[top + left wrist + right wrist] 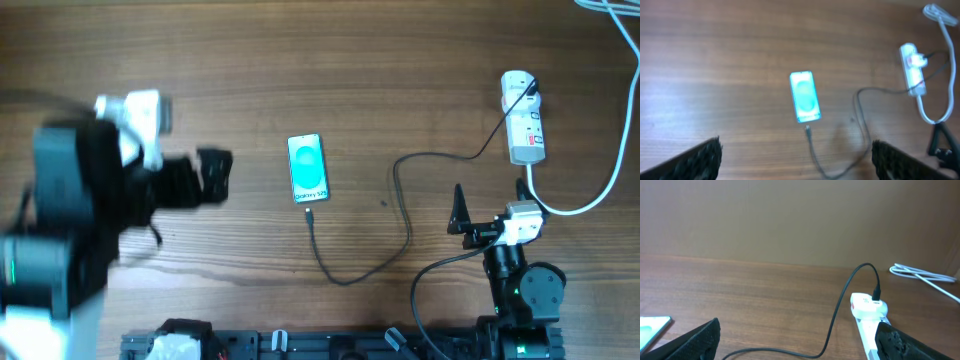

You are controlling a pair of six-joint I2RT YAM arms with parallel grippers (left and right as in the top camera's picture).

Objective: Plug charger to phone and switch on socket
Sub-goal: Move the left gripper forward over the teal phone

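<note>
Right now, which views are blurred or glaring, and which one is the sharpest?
Overhead: the left arm is blurred and smeared, the rest is sharp, and the phone screen glows bright. Left wrist: the whole picture is soft, and the phone screen glows bright turquoise. Right wrist: the sharpest; the socket and the charger have crisp edges.

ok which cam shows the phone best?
Overhead. The phone lies fully in frame and sharp, with its screen lit and a line of text visible at one end. Left wrist also shows the whole phone, but blurred. Right wrist catches only a corner of the phone at the left edge.
</note>
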